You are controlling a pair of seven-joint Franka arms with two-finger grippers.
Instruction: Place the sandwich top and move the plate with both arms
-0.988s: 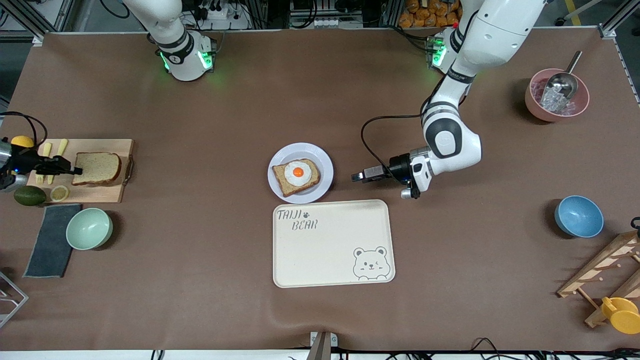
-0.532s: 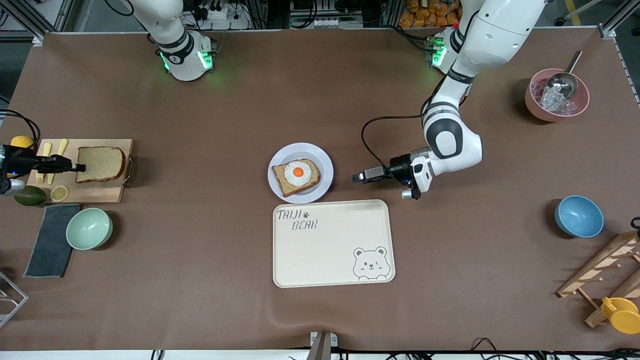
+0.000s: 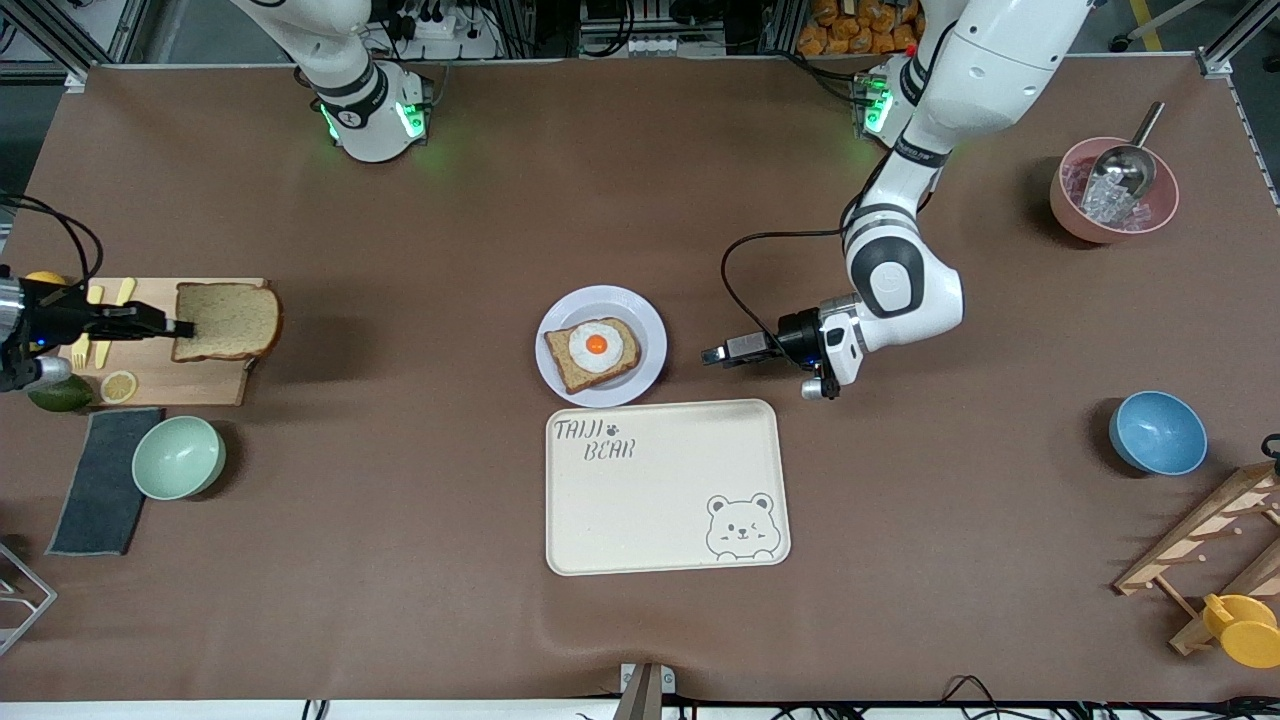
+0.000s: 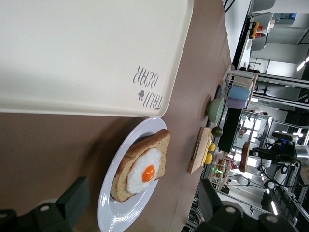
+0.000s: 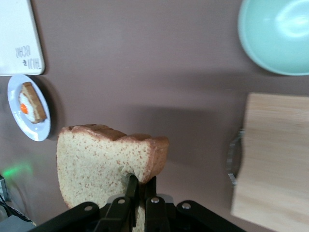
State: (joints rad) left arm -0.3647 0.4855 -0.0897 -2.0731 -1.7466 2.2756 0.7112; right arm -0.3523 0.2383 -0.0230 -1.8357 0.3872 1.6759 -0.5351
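— Looking from the front, where's the sandwich top (image 3: 228, 320)?
— Pinched in the right gripper (image 3: 180, 327) above the cutting board's (image 3: 190, 385) edge. The left gripper (image 3: 716, 353) waits open beside the plate (image 3: 648, 330).
— Wrist views?
— Left: plate (image 4: 112, 218) beside the tray (image 4: 87, 58). Right: fingers (image 5: 129, 191) clamp the sandwich top (image 5: 96, 164).

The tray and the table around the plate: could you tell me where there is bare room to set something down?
The tray is bare. The table is bare between board and plate, and between tray and blue bowl. It is crowded around the board and beside the plate, where the left gripper waits.
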